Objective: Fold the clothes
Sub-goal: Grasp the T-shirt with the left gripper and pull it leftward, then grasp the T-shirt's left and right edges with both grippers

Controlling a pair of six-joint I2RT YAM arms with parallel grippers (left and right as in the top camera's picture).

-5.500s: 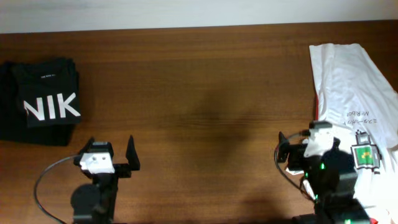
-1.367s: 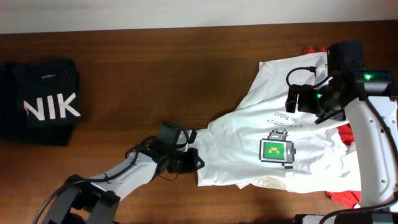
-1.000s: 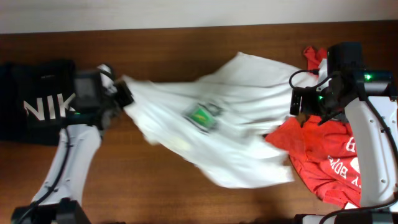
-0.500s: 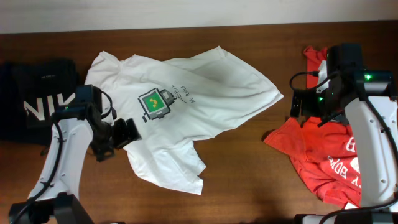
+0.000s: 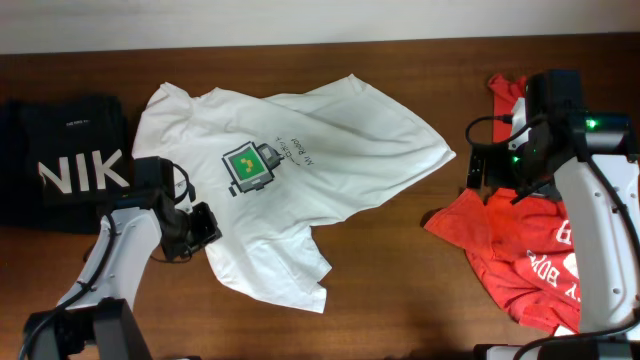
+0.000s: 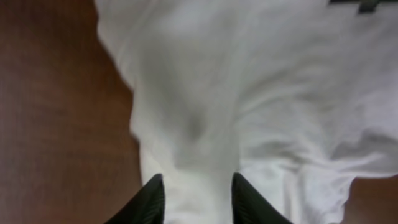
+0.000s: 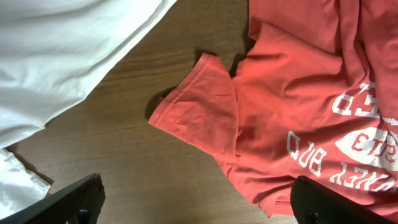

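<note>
My left gripper (image 5: 199, 226) is low over the brown wood-grain table (image 5: 380, 280) at about 8 o'clock. Its two black fingers (image 6: 149, 200) are closing on a bunched ridge of the white soft-knit T-shirt (image 5: 340, 150). In the left wrist view that ridge runs straight into the narrow gap between the jaws, and the cloth fans out above it in shallow, rounded wrinkles.

The white T-shirt lies face up and loosely spread, reaching from the table centre towards 10 o'clock. It is not square to the table: one pointed corner reaches out at 3 o'clock, and a narrow flap hangs down towards 6 o'clock. Its small square green robot print (image 5: 250, 168) sits left of the shirt's middle, with a line of dark text just beside it.

At 9 o'clock I see the black T-shirt with bold white lettering (image 5: 70, 165), folded into a flat rectangle, close to the left gripper.

At 4 o'clock the red T-shirt with white lettering (image 5: 525, 255) lies crumpled and creased. One triangular sleeve (image 7: 199, 106) points towards the white cloth, near it but with bare wood between.

My right gripper (image 5: 482, 172) hangs above that gap, jaws spread wide with nothing between them.
</note>
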